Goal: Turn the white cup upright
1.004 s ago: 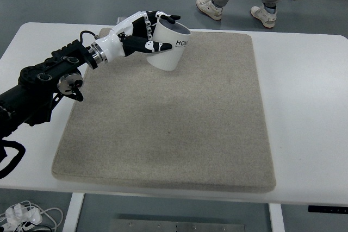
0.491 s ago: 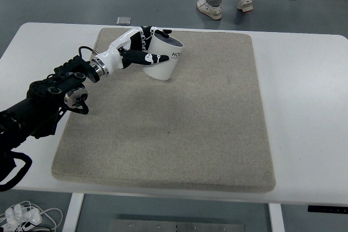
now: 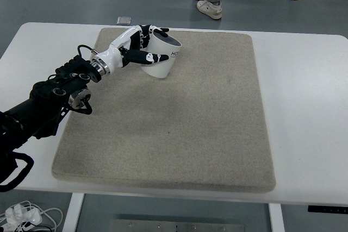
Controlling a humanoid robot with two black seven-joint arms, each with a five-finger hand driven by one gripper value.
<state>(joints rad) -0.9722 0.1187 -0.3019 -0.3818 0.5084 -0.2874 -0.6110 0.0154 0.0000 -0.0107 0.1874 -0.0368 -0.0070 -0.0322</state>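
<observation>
Cup (image 3: pixel 163 57) on mat (image 3: pixel 179 129), far-left corner; left hand (image 3: pixel 133 47) around it; mat on table (image 3: pixel 304 91)

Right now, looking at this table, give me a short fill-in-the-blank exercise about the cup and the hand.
1. The white cup is gripped by the robot's ____ hand.
2. The cup sits over a beige ____ on the table.
3. The cup's opening faces ____.

Missing words: left; mat; up

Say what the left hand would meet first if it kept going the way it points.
The left hand already grips the cup. Beyond it lies only bare mat, probably; depth is unclear.
</observation>
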